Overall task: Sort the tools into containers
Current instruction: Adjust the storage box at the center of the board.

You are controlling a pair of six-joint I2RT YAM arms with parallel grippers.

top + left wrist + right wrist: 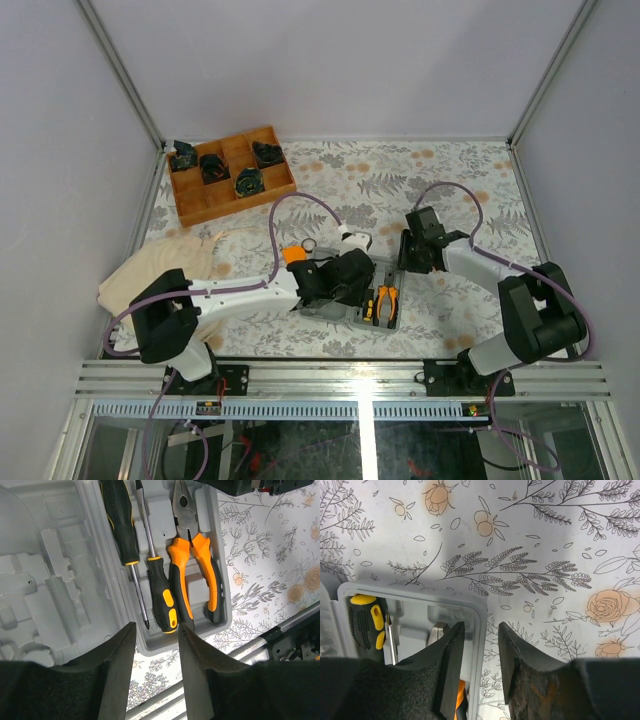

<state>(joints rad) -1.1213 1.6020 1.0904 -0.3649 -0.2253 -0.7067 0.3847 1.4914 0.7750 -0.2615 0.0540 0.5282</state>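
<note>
Pale walls point(330, 60) are surrounding the flowered table point(450, 190). Near its front edge, the open grey case point(50, 580) is holding orange pliers point(192, 565) and screwdrivers point(162, 590). The left gripper point(155, 630) and right gripper point(481, 630) are hovering with jaws apart.

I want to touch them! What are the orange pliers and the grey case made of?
Pliers: dull grey metal jaws, it seems; handles look like orange-and-black rubbery plastic, matte. Grey case: probably hard moulded plastic, smooth with slight sheen and shaped recesses.

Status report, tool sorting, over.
Left gripper jaws open over grey plastic case. Right gripper jaws open, straddling its rim. Orange-handled pliers, two black-and-yellow screwdrivers seated. Nothing blocking.
</note>
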